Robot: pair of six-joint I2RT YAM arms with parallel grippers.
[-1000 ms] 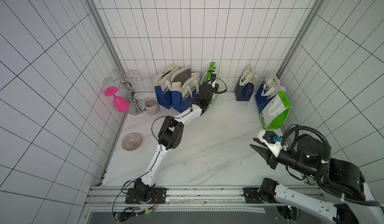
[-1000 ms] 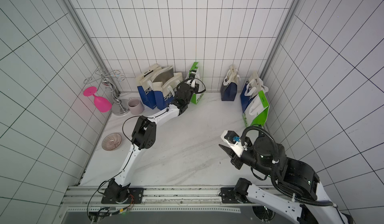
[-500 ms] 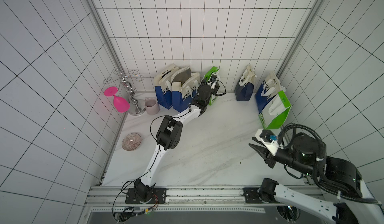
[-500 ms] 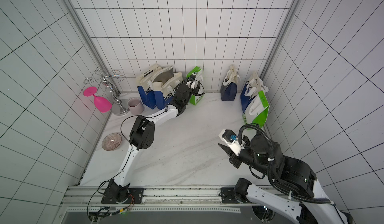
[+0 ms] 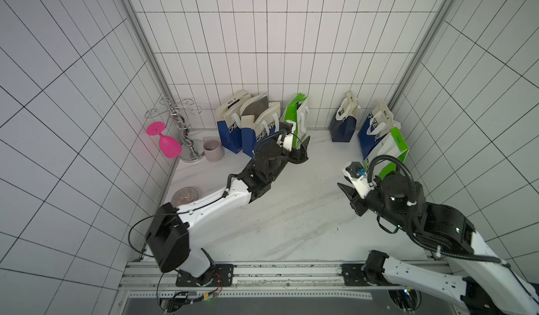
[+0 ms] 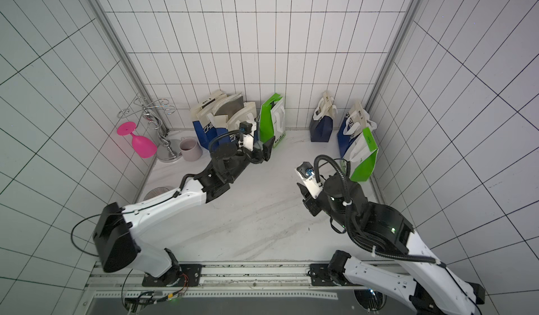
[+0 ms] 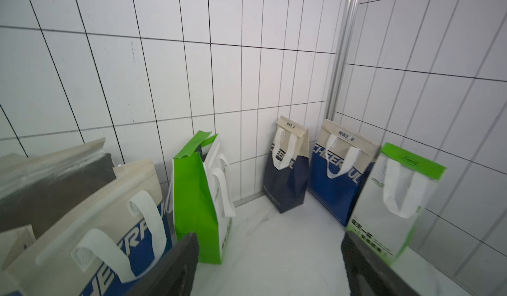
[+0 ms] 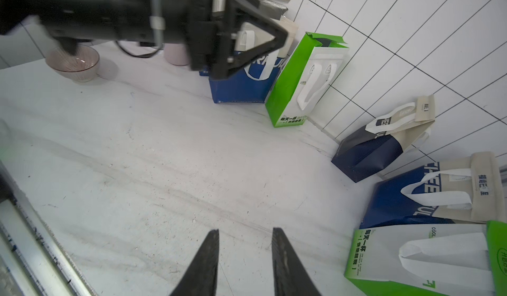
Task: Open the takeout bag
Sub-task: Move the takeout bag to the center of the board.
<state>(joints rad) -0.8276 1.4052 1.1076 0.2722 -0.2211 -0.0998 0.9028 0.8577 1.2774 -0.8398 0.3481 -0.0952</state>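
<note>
Left claw [image 7: 269, 235] has let go and backed off, wide open; green bag [image 7: 196, 198] at the counter's [image 5: 291, 211] back edge gapes, likely done. Right claw [image 8: 245, 230] hovers part-open, empty.

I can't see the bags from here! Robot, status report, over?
Left hand open, empty, facing green takeout bag. Right hand open, empty, above table. Bag's top gapes. Blue-and-beige bag close alongside.

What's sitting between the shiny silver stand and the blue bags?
A pale mug stands there, upright. Both top views show it.
</note>
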